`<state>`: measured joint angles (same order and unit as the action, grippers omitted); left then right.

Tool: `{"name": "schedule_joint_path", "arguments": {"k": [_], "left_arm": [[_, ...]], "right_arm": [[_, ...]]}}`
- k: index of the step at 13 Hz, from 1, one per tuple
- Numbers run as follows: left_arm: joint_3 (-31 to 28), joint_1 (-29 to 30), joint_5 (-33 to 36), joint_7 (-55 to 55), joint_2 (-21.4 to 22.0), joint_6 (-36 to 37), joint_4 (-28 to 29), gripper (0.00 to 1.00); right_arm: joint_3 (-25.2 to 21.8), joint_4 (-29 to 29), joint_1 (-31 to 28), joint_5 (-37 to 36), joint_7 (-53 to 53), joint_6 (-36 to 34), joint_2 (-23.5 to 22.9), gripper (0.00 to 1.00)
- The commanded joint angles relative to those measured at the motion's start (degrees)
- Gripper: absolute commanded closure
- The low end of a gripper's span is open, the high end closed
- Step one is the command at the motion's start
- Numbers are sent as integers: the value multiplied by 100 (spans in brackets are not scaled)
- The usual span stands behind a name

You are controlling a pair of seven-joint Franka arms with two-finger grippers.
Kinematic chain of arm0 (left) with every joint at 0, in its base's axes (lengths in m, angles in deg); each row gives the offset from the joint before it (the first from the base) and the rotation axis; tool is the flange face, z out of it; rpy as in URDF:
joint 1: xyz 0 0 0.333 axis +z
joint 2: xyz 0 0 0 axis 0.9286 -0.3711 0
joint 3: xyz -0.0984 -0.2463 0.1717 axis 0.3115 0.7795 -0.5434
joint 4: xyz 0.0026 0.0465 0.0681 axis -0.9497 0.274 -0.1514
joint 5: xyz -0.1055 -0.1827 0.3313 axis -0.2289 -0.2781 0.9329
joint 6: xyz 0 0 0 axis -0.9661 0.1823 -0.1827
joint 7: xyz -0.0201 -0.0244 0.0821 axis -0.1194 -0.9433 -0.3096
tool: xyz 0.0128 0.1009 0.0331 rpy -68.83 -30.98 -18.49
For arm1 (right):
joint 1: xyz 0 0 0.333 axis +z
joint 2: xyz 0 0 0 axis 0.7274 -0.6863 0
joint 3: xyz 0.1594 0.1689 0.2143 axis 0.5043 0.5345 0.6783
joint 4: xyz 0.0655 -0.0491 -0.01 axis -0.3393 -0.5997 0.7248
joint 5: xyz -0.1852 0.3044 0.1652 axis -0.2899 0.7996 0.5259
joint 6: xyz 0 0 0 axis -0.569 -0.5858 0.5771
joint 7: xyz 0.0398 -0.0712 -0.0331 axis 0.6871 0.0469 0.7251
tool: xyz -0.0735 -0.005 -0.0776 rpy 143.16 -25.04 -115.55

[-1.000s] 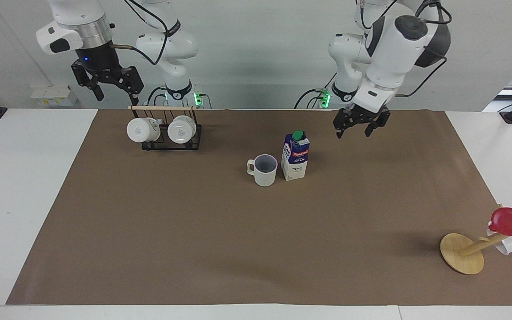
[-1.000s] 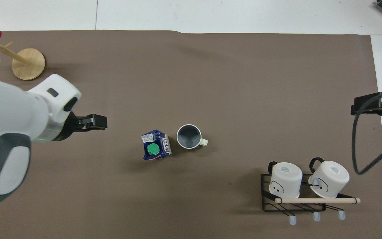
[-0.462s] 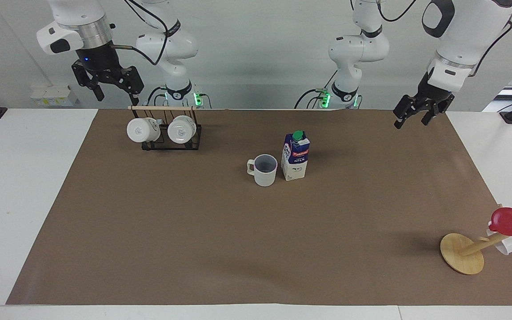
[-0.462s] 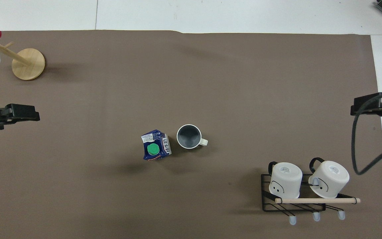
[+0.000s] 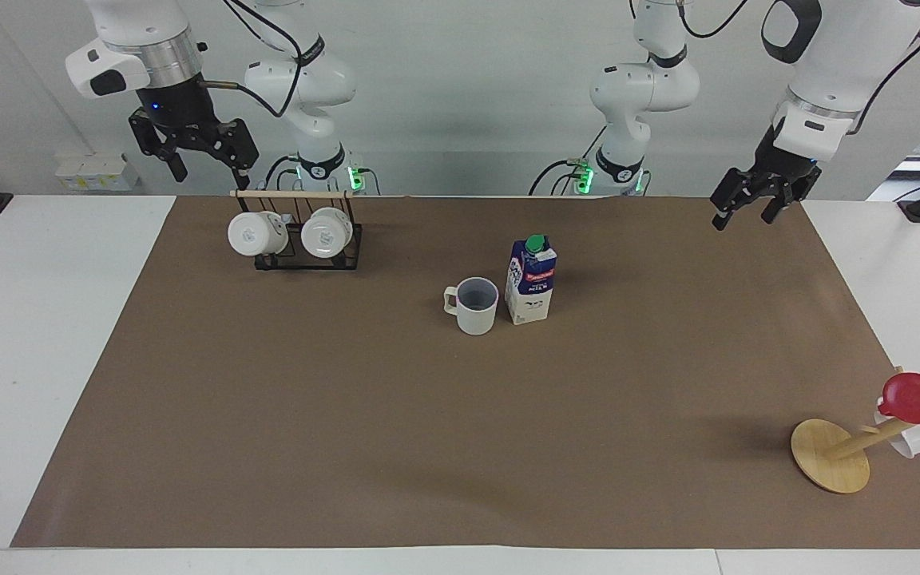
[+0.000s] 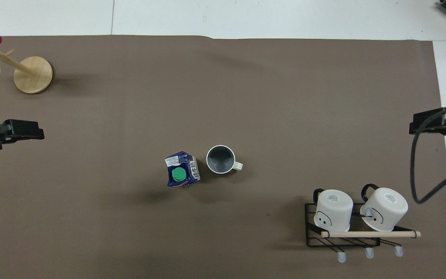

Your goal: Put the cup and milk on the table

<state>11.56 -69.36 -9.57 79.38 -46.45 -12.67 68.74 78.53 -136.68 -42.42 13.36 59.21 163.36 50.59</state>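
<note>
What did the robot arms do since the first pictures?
The left gripper pulled up and away from beside the milk, out to the left arm's end of the mat, holding nothing. The right gripper, milk, cup and mug rack stayed put.

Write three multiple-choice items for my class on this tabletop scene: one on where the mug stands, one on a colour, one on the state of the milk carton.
1. Where does the cup stand?
A. On the wire rack
B. On the brown mat, beside the milk
C. On the wooden stand

2. What colour is the milk's screw cap?
A. Red
B. White
C. Green

3. What state is the milk in?
A. Upright on the table, free of both grippers
B. Tipped on its side
C. Held in the air

Key:
1 B: the cup sits on the mat that covers the table, next to the carton, toward the right arm's end.
2 C: the cap shows green in both views.
3 A: the carton stands upright, while the left gripper and the right gripper hang raised, well away from it.
</note>
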Motion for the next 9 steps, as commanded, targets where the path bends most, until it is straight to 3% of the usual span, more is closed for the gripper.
{"name": "schedule_joint_path", "arguments": {"k": [1, 4, 7, 9], "left_arm": [[67, 88, 15, -44, -61, 182, -272, 0], [111, 35, 400, -70, -131, 724, -569, 0], [111, 70, 481, -79, -587, 1437, -1325, 0], [120, 52, 490, -123, -588, 1474, -1326, 0]], "right_arm": [[23, -132, -47, 43, 18, 140, 91, 0], [23, -132, -65, 43, 18, 114, 100, 0], [23, -140, -65, 43, 18, 114, 100, 0], [23, -140, -65, 43, 18, 114, 100, 0]]}}
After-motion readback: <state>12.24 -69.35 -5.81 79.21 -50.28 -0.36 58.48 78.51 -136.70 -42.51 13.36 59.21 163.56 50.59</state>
